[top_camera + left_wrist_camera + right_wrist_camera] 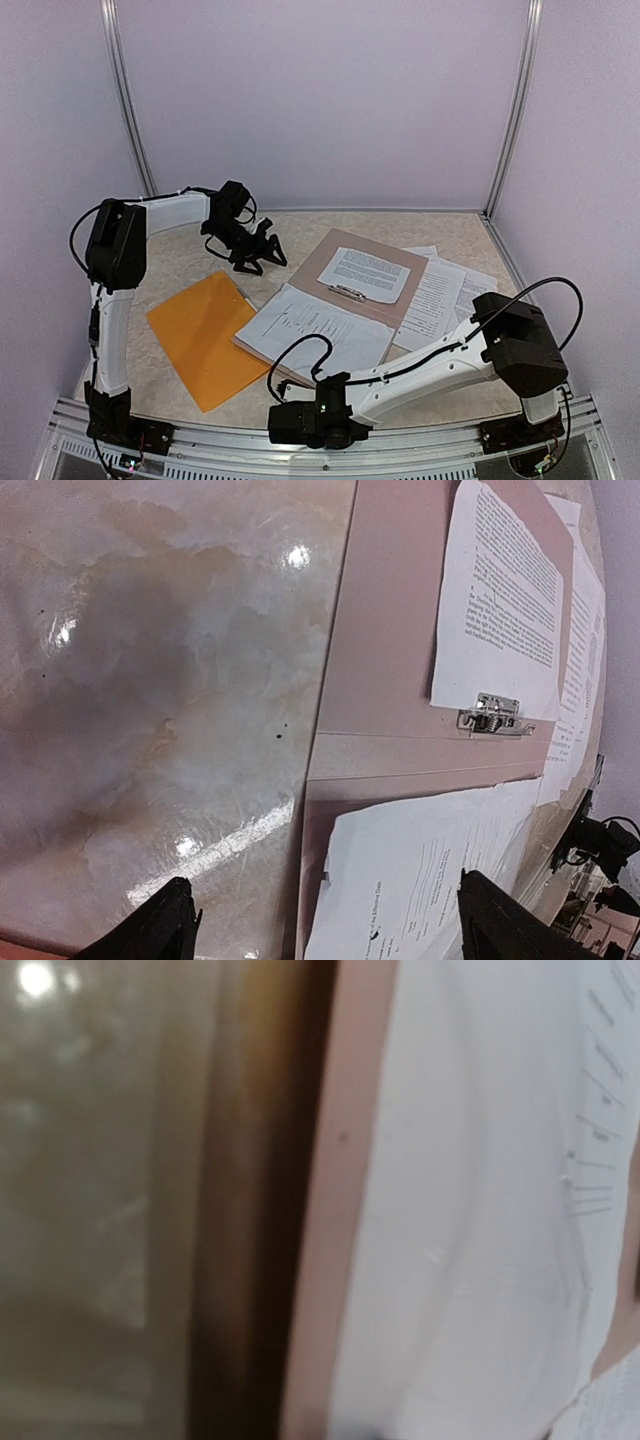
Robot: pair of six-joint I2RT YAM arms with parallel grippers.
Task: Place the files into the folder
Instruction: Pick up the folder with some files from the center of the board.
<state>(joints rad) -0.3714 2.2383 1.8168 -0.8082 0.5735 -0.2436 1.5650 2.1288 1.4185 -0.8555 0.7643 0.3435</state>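
Observation:
The orange folder [205, 335] lies flat and closed on the left of the table. White printed files [318, 328] rest on the near flap of a pink-brown clipboard [345, 250]; one more sheet [368, 272] sits under its metal clip, and others [445, 290] spread out to its right. My left gripper [255, 250] hovers behind the folder, open and empty. In its wrist view it [325, 930] straddles the clipboard's [390, 660] left edge and a file corner [420, 870]. My right gripper [290, 415] is low at the clipboard's near corner. Its blurred wrist view shows a file [470, 1210] close up, with the fingers hidden.
The table's near edge and metal rail [200, 440] run just below the right gripper. White walls enclose the back and sides. Bare marble tabletop [160, 680] lies left of the clipboard, between it and the folder.

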